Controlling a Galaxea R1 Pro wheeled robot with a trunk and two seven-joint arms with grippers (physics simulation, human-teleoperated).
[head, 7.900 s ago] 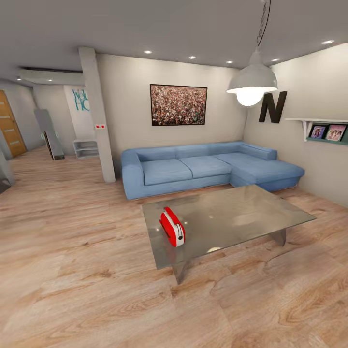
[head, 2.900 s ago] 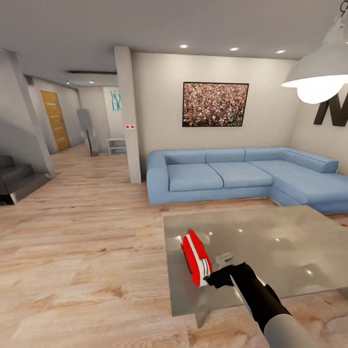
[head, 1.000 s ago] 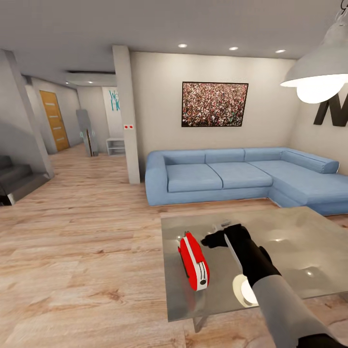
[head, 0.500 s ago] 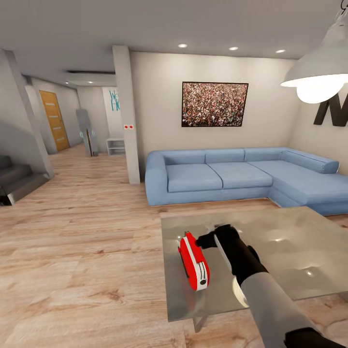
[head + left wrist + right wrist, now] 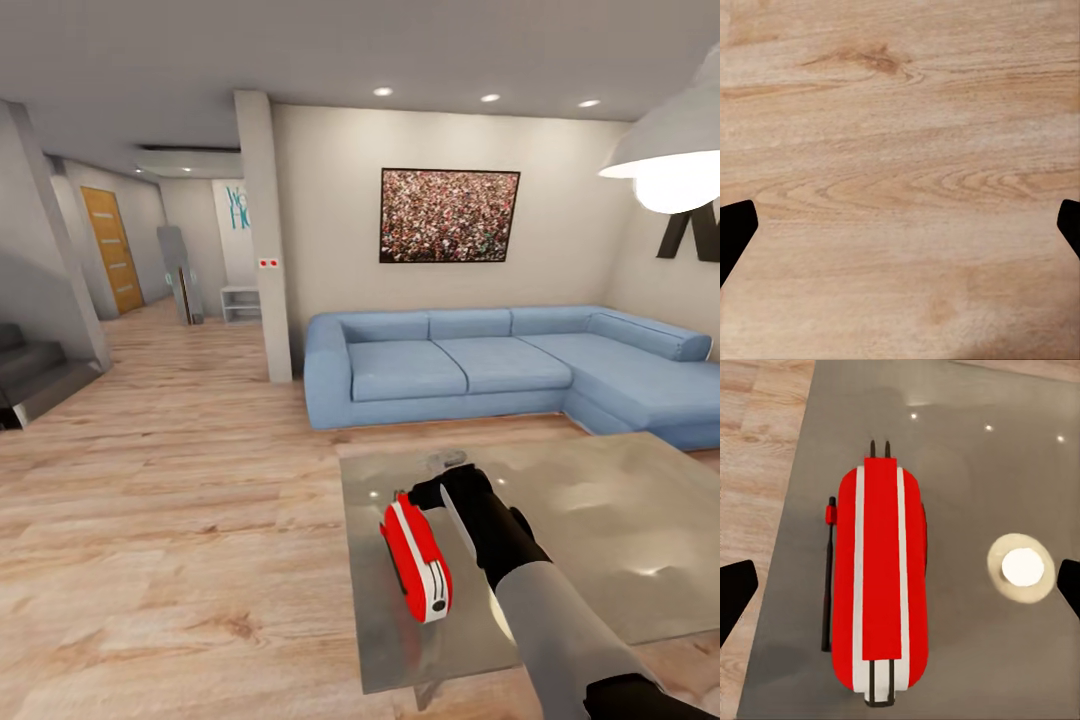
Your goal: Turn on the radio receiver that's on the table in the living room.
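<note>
The red radio receiver [image 5: 415,560] with white edge trim stands on its edge near the left end of the glossy grey table [image 5: 610,520]. My right gripper [image 5: 424,493] hangs just over the radio's far end, with the grey forearm reaching in from the lower right. In the right wrist view the radio [image 5: 883,585] lies straight below, seen from its top, with a thin dark antenna [image 5: 829,577] beside it. The right gripper [image 5: 900,589] is open, with its black fingertips [image 5: 735,594] wide apart. My left gripper [image 5: 900,229] is open over bare wood floor [image 5: 900,150].
A blue L-shaped sofa [image 5: 480,365] stands behind the table, under a framed crowd picture [image 5: 449,215]. A white pendant lamp [image 5: 670,150] hangs at the upper right. A pillar [image 5: 265,240] and a hallway with stairs [image 5: 35,375] lie to the left, across wood floor.
My right gripper has stayed above the radio's far end. The head view has shifted slightly, so the radio sits lower and further right in it.
</note>
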